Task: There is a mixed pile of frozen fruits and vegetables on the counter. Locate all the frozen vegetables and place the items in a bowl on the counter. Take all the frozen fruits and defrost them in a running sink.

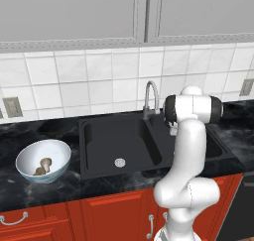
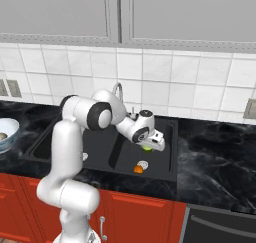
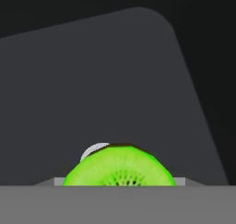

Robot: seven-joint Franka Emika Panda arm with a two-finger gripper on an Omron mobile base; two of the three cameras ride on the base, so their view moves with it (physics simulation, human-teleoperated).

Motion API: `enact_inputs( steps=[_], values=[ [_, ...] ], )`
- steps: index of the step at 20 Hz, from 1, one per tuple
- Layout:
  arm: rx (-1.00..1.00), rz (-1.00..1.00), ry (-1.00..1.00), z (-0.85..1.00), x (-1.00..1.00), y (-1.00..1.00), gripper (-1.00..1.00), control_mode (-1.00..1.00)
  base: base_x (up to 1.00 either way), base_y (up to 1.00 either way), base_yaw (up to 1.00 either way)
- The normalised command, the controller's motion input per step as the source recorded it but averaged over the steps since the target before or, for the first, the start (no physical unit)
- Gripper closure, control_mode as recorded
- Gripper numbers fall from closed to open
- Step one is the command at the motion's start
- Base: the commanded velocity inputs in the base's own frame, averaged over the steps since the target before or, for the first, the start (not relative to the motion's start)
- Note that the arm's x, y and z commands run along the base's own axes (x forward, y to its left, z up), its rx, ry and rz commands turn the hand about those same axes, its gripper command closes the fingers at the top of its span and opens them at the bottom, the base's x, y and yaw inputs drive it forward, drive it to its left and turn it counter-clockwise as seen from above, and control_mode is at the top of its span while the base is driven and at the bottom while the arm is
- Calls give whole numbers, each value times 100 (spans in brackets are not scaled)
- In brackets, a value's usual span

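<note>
We are carrying the green fruit (image 2: 147,147) over the right basin of the sink (image 2: 160,169), and the job now is to set it down cleanly. The gripper (image 2: 156,145) is hanging low above that basin, and in the hand view the green fruit (image 3: 120,168) is sitting right at the base of the fingers, cut face toward the camera. The fingertips themselves are hidden, so we are judging from this snug position that the jaws are pinched on the fruit rather than standing spread around nothing.

The orange fruit (image 2: 138,169) is already lying on the basin floor just beside the drain (image 2: 143,164). We are aiming to release the green one near it, not on top, so neither rolls. Lowering a little further before letting go is probably wise, since a round piece dropped from height could bounce toward the basin wall.

Both mushroom pieces (image 1: 42,166) are resting in the bowl (image 1: 31,152) on the counter (image 1: 30,190) to the left. Whether water is running from the faucet (image 1: 151,97) we cannot tell, so we are keeping that step in mind.
</note>
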Motion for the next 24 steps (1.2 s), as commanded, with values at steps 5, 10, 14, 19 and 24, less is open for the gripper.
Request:
enact_inputs(
  steps=[5,10,14,19,24],
  values=[
    [0,0,0,-47,13,-8,100,-100,0,0,0],
    [0,0,0,-27,0,-3,100,-100,0,0,0],
    [0,0,0,-31,0,0,100,-100,0,0,0],
    [0,0,0,-27,0,0,100,-100,0,0,0],
    [0,0,1,0,0,0,-100,-100,0,0,0]
  ],
)
